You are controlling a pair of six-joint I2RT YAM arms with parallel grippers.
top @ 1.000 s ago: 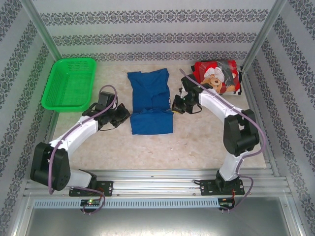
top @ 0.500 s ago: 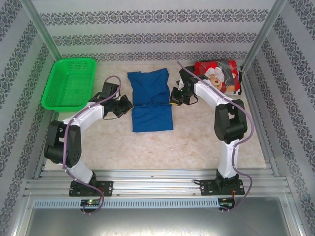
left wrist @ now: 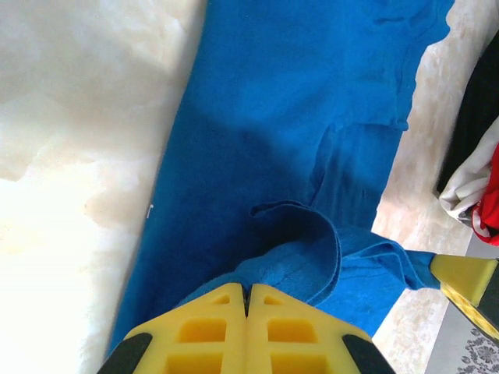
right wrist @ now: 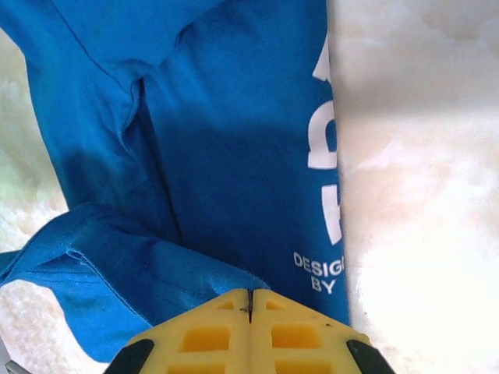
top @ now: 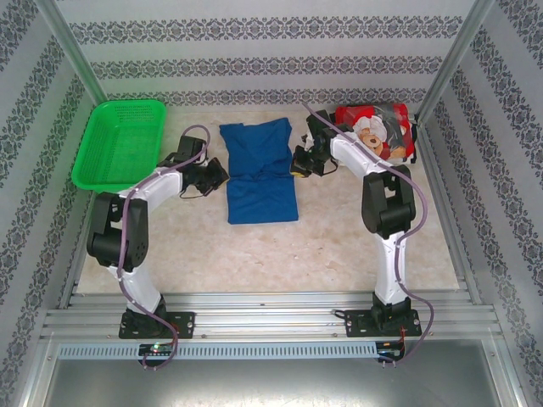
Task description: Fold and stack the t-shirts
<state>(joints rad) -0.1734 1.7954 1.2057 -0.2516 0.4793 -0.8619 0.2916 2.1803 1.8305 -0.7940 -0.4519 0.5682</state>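
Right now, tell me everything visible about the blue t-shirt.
The blue t-shirt is soft royal-blue knit. It lies lengthwise on the table mid-workspace, its sides apparently folded in to a narrow strip. White lettering runs along one edge, ending "DESIG... BY". A raised crease crosses its middle. The left end effector and right end effector, both shut, pinch lifted folds at opposite side edges. It sits apart from the red shirt.
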